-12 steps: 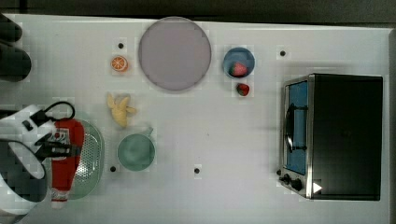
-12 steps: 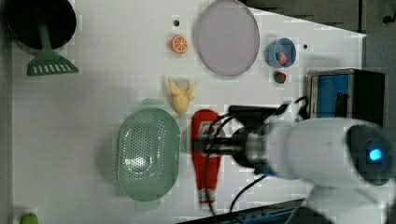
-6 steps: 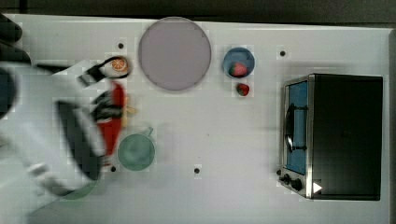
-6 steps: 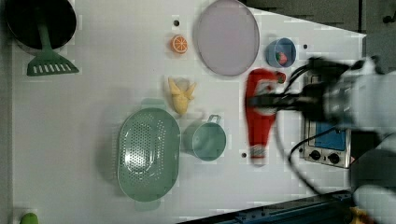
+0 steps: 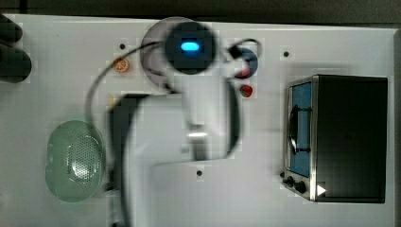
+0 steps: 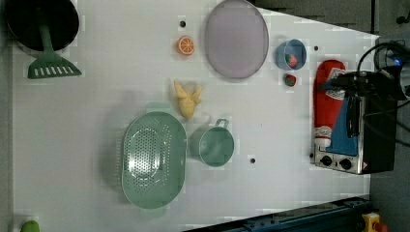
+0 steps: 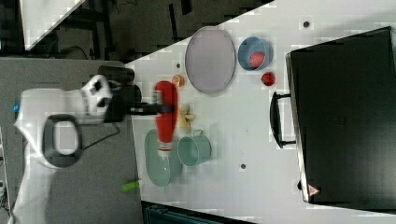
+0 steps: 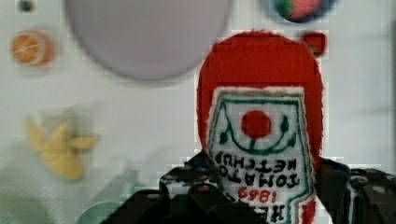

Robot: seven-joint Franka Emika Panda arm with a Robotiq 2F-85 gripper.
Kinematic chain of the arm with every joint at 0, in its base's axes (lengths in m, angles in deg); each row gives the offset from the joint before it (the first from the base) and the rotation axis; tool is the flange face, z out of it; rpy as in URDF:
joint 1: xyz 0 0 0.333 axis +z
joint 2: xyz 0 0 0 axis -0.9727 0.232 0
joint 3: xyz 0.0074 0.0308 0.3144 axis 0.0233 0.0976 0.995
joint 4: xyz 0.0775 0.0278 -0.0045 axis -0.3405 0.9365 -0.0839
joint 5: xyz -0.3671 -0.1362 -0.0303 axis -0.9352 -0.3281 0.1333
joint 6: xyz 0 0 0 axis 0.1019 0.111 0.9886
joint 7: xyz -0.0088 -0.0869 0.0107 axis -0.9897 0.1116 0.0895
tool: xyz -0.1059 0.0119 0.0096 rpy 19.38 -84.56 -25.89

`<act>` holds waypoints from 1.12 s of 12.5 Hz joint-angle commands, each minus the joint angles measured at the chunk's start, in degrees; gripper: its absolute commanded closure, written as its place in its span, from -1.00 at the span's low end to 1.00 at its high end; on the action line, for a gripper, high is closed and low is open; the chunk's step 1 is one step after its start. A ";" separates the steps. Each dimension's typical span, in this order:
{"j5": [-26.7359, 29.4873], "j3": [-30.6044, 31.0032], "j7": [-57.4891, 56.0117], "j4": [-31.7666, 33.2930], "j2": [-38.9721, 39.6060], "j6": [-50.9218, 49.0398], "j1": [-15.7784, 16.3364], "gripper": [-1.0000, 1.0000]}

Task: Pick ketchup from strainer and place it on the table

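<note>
Looking down past the wrist, you see the jaws of the gripper (image 8: 261,196) pinching the ketchup (image 8: 259,135) across its white label, its red base pointing away. Beyond the bottle lie a peeled banana (image 8: 58,147), an orange slice (image 8: 29,47), a grey plate (image 8: 149,32) and a blue bowl (image 8: 301,8) with a strawberry inside.

In the left view you find the ketchup (image 6: 328,102) in the air, clear of the counter (image 6: 96,96), in front of the toaster oven (image 6: 360,130) at the left view's right, cap toward the bottom edge. The gripper (image 6: 355,82) clamps it from above. The strainer (image 6: 153,158) sits well apart with nothing in it, a green cup (image 6: 216,144) just beside it. A green spatula (image 6: 48,60) rests at the far corner.

In the right view the ketchup (image 7: 166,114) appears between the arm and the cup (image 7: 194,150).
</note>
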 commanded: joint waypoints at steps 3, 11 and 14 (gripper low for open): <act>0.32 -5.45 -5.69 7.19 -0.56 6.69 -0.51 -0.13; 0.35 -6.51 -4.54 22.04 6.44 30.71 -0.34 -0.13; 0.34 -6.68 -4.55 21.99 12.05 33.21 -0.40 -0.13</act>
